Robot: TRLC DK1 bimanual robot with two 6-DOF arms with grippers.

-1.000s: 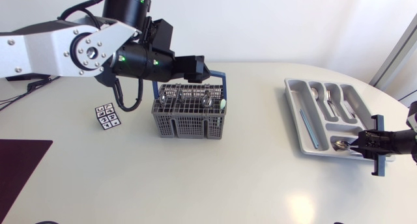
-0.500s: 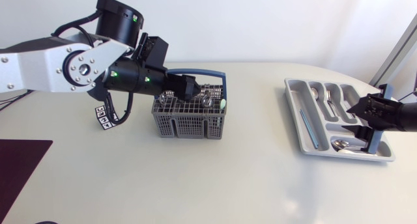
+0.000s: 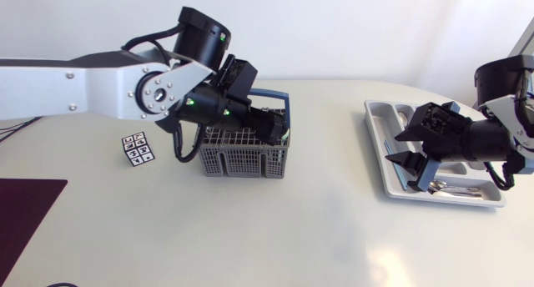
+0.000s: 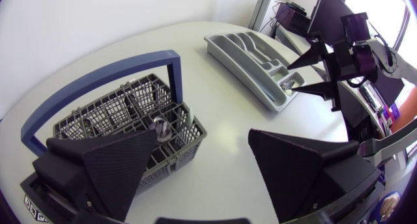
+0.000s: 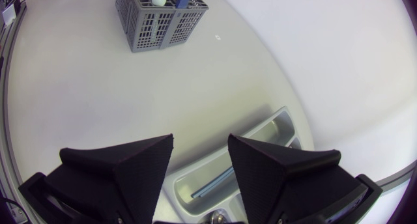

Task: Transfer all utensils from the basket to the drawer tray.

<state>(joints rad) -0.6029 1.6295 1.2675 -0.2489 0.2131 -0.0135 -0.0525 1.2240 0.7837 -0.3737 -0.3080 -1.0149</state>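
Observation:
The grey wire basket [image 3: 242, 162] with a blue handle stands at mid-table. My left gripper [image 3: 271, 127] hangs open just over its right end, empty. In the left wrist view a metal utensil head [image 4: 163, 127] and a pale green one [image 4: 186, 116] stick up from the basket [image 4: 98, 113] beside the left finger. The grey drawer tray [image 3: 375, 120] lies at the right. My right gripper [image 3: 410, 156] is open and empty above its near half. A spoon [image 3: 455, 188] lies in the front compartment, a long knife [image 5: 212, 183] in the side slot.
A small marker cube [image 3: 138, 148] sits left of the basket, and a dark mat [image 3: 25, 208] lies at the table's front left corner. Bare table stretches between the basket and the tray [image 5: 195, 172].
My right gripper let go of the spoon in the tray's front compartment, opened, rose and swung left over the tray. My left arm moved right and down over the basket.

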